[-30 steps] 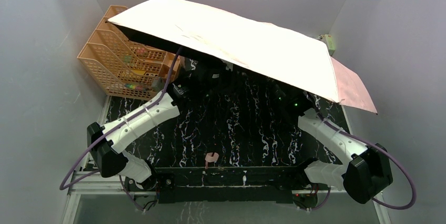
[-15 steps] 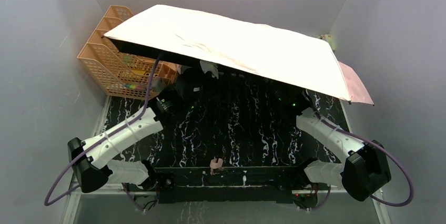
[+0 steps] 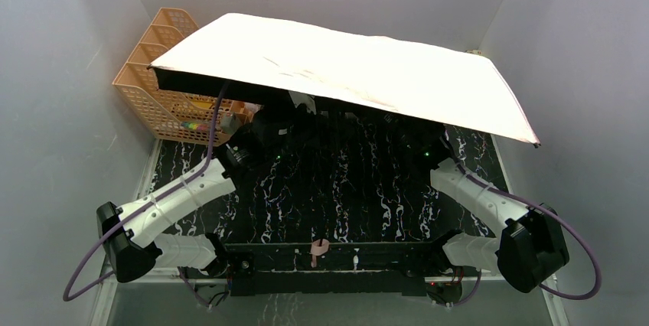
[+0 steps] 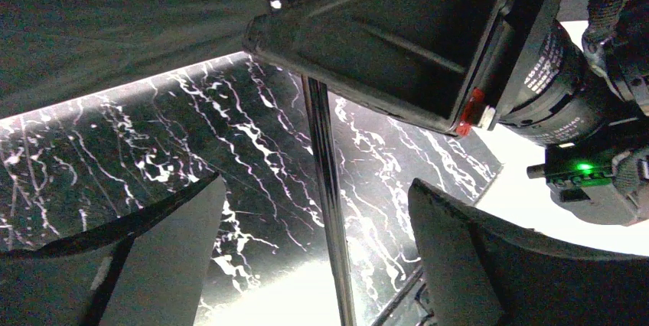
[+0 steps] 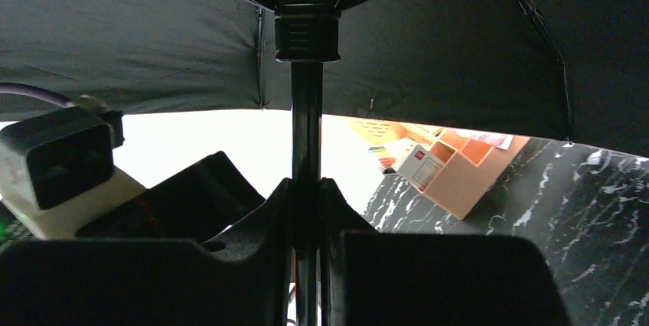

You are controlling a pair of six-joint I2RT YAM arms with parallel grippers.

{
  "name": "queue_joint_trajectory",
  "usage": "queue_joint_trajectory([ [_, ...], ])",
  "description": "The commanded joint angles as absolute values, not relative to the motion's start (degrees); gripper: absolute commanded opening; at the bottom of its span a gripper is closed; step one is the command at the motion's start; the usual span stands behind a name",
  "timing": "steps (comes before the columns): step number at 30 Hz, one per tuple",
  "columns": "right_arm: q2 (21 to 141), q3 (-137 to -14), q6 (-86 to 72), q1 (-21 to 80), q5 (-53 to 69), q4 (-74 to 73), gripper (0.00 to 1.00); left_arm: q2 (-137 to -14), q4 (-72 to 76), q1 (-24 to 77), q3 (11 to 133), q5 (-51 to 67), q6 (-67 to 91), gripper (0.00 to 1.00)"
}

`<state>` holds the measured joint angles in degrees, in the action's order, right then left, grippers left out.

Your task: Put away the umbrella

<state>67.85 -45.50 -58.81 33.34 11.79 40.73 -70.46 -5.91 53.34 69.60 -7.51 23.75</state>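
Umbrella (image 3: 344,73) is open, with the pale pink top of the canopy facing up. It spreads over the rear part of the black marbled surface (image 3: 344,188) and leaves both wrists in sight in the top view. The canopy tilts, left rear corner higher, right front edge lower. The black underside and ribs show in the right wrist view.

Right gripper (image 5: 306,211) is narrow, its fingers pinched on the black shaft (image 5: 306,135) just below the runner (image 5: 306,31). The shaft is upright in that view.

Left gripper (image 4: 317,184) is spread wide and holds nothing. The shaft passes through the gap between its fingers (image 4: 176,249) and touches neither one. The right arm's wrist sits above and to the right of it in the left wrist view.

A small pale handle (image 3: 319,248) with a loop hangs at the near edge of the surface, between the two arm bases.

Orange stacked trays (image 3: 161,89) stand at the left rear, partly under the canopy's left corner. Some small coloured items are inside, too small to identify.
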Motion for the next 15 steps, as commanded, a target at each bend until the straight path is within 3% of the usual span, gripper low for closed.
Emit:
queue_joint_trajectory([
  [1, 67.1, -46.1, -63.8, 33.1, 14.0, 52.7, 0.0, -66.6, 0.6, 53.5, 66.3, -5.8, 25.8, 0.9],
  [5, 66.8, -45.8, -65.8, 33.2, 14.5, 54.4, 0.0, -65.3, 5.9, 53.4, 63.9, -4.9, 25.2, 0.94],
  [15, 65.8, -45.0, -68.2, 33.1, 14.0, 55.6, 0.0, -65.9, 2.7, 53.4, 65.5, -5.2, 27.1, 0.96],
])
